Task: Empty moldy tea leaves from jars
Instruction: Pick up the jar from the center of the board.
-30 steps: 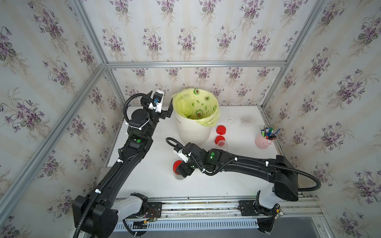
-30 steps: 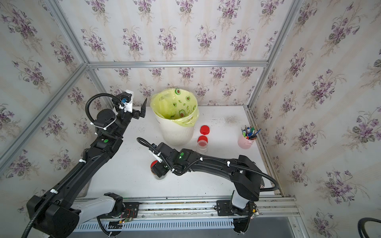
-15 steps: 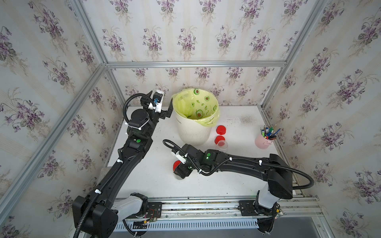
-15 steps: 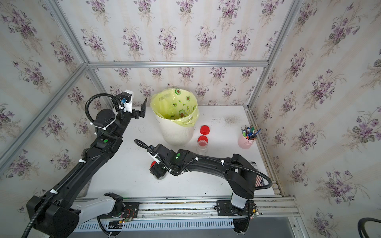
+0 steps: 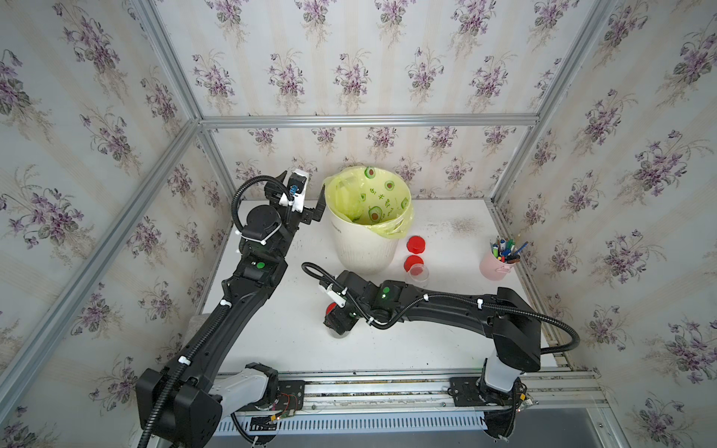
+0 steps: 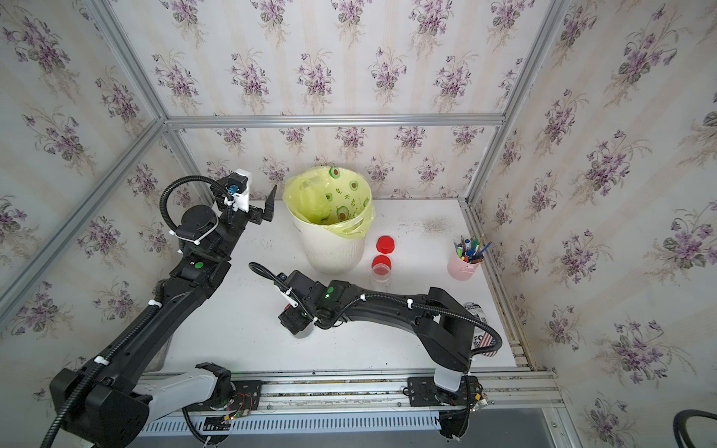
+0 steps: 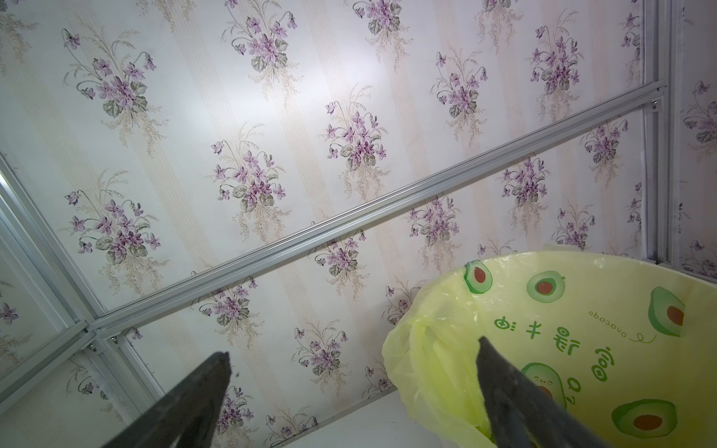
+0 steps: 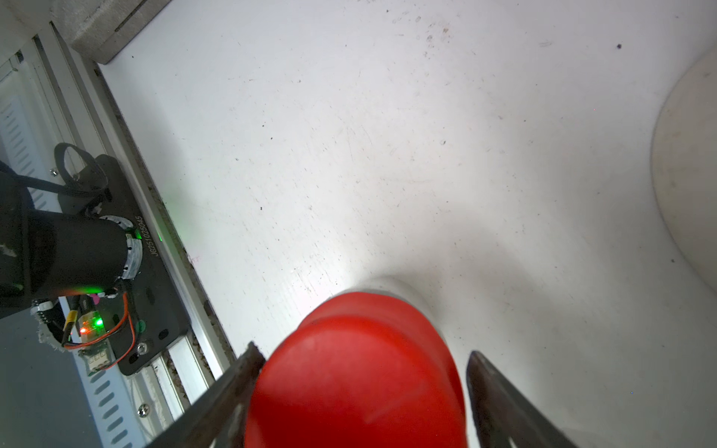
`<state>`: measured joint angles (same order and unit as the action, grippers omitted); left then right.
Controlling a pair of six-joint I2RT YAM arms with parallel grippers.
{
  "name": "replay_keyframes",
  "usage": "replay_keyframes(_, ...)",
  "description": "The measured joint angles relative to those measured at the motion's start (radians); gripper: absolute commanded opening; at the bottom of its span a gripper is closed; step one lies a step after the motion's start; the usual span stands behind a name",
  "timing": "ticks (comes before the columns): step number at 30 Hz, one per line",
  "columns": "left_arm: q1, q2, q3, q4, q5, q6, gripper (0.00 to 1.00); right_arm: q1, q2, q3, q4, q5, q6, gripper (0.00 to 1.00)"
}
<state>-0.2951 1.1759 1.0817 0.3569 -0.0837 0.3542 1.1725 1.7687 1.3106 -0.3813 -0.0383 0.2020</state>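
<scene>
We count three red caps [image 5: 413, 262], one bin [image 5: 364, 248], one pink pen cup [image 5: 492, 268] and, as far as the top views let us tell, two clear jars. One jar [image 8: 357, 388] stands upright on the worktop [image 5: 295, 345] in front of the bin, long axis vertical, cap up. The right tool [image 8: 361, 349] straddles that cap, its fingers apart, with a sliver of worktop showing beside one. The second jar [image 5: 418, 275] stands just beside the bin, with a loose cap [image 5: 416, 244] beyond it. The left tool [image 7: 353, 347] gapes wide near the bin's rim.

Blk arms [image 5: 232, 322], green LEDs [image 5: 260, 265], wht clips [image 5: 226, 303]
</scene>
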Motion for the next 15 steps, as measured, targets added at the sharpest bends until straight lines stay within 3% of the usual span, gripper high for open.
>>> replay_keyframes(15, 0.0, 0.002, 0.0, 0.0, 0.0, 0.0, 1.0, 0.001, 0.018, 0.005, 0.001, 0.024, 0.0, 0.67)
